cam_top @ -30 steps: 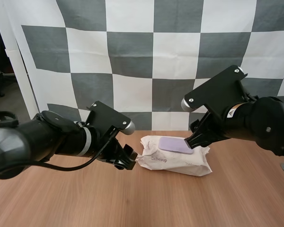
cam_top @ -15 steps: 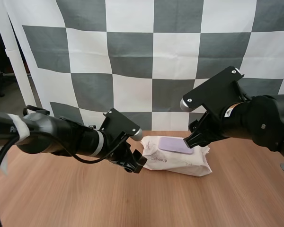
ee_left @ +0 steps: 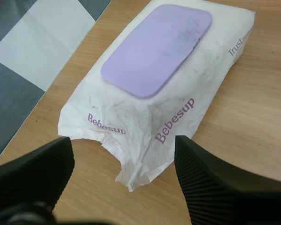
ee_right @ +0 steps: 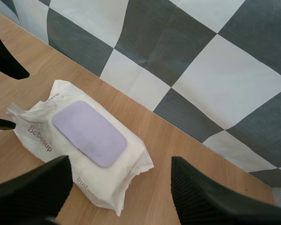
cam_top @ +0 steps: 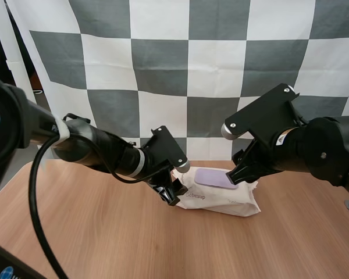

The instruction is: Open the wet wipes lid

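Note:
A white wet wipes pack (cam_top: 222,197) with a flat lilac lid (cam_top: 216,178) lies on the wooden table (cam_top: 104,244); the lid is down. My left gripper (cam_top: 172,194) is at the pack's left crimped end. In the left wrist view it (ee_left: 123,143) is open, and the pack's (ee_left: 178,93) crimped end lies between the ribbed fingers (ee_left: 210,183), below the lid (ee_left: 157,47). My right gripper (cam_top: 237,174) hovers at the lid's right end. Its wrist view shows it (ee_right: 121,162) open above the pack (ee_right: 37,129) and lid (ee_right: 89,132), holding nothing.
The pack lies close to the table's back edge. Bare wood spreads in front of the pack and to both sides. The left gripper's fingertips (ee_right: 4,63) show beside the pack's far end in the right wrist view.
My left arm has moved a little to the right, bringing its gripper closer in at the pack's left end. The right gripper and the pack have hardly moved.

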Available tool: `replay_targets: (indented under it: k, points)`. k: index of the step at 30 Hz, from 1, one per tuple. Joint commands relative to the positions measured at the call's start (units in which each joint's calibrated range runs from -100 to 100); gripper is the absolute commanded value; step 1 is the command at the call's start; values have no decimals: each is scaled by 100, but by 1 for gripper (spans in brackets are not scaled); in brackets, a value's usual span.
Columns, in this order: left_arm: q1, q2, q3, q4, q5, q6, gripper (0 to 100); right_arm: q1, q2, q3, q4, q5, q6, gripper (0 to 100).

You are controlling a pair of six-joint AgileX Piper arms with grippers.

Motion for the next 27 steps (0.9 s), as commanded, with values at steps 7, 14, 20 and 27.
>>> replay_targets:
  k: [7, 14, 20, 27]
  points:
    - [-3, 555, -123, 4, 567, 97, 100, -5, -2, 2, -8, 6, 1, 100]
    - [-196, 1119, -344, -105, 177, 97, 100, -5, -2, 2, -8, 6, 1, 100]
    - [-436, 1356, -503, -134, -224, 97, 100, -5, -2, 2, 49, 229, -273, 100]
    - [-443, 1387, -631, -349, -207, 97, 56, -5, -2, 2, 294, 822, -1068, 100]
